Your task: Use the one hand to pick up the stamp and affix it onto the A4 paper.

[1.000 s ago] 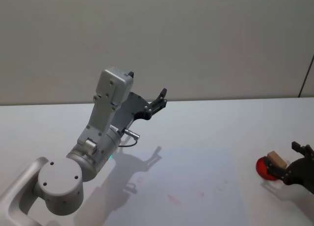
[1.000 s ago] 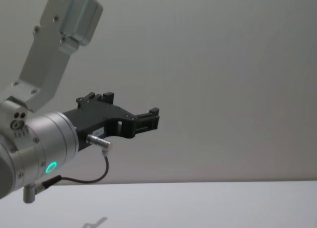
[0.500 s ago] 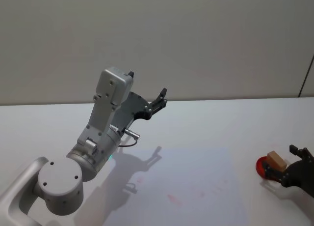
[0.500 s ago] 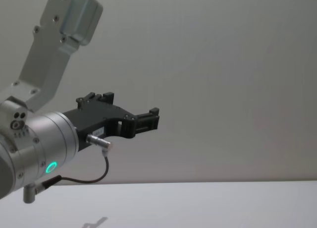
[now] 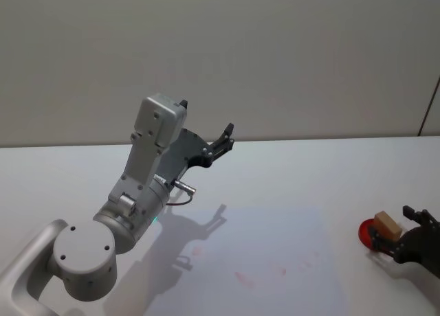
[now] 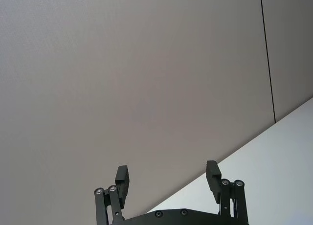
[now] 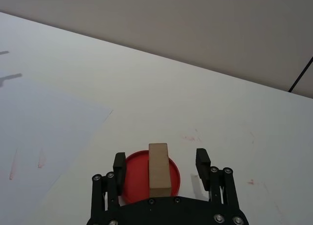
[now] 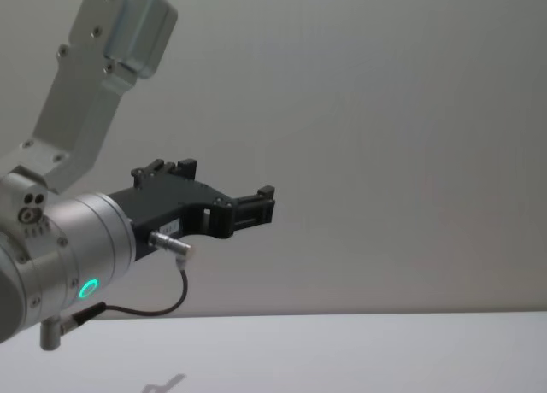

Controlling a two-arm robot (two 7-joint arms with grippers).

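Right gripper (image 7: 160, 157) has edged down towards the worktop (image 5: 309, 172). A4 paper (image 5: 275, 254) lies mid-worktop; left gripper (image 6: 167, 178) parked high, fingers apart. Right fingers open, straddling the untouched stamp (image 7: 159, 175) on its red pad (image 7: 134, 178). I reckon grasp and stamping remain.

We see a white table (image 5: 289, 168) carrying a pale A4 paper (image 5: 275, 244), lying flat near its middle with faint red marks, and a round red disc (image 5: 366, 233) just beside the sheet's right edge.
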